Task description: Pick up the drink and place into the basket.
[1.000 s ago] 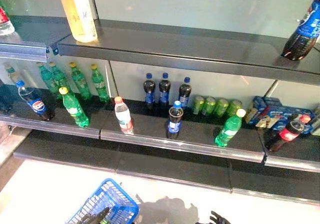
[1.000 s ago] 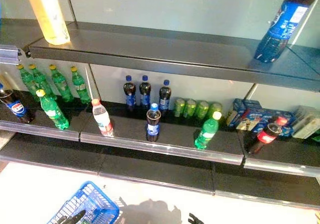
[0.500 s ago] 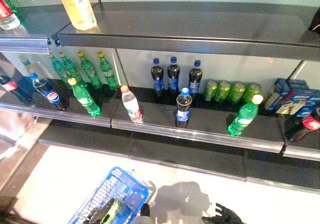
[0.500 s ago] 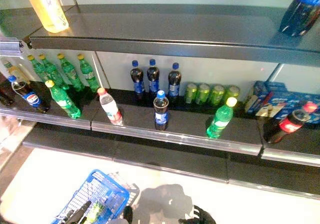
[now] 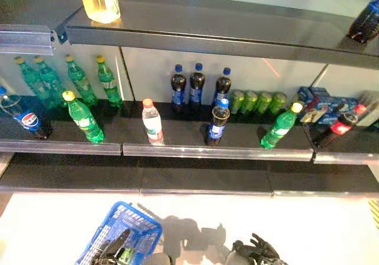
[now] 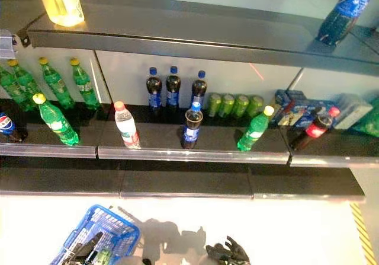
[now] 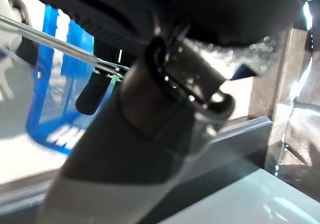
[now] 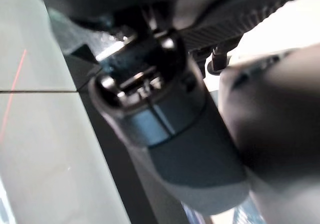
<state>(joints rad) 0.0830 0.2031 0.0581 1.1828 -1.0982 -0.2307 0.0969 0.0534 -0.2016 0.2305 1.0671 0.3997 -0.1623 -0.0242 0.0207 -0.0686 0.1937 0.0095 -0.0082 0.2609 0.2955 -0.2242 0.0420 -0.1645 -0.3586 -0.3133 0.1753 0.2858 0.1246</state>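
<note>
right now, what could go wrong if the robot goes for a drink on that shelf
1. The front-row bottles stand close to the shelf's front edge: the blue-capped cola bottle and the red-capped water bottle could tip off if nudged.
2. The green bottle stands upright, but a reach nearby might topple it.
3. The blue basket sits far below the shelf, by the left robot hand, so a released bottle might miss it.

Dark shelf [image 5: 177,151] carries bottles [image 5: 153,121] and green cans [image 5: 256,102].
</note>
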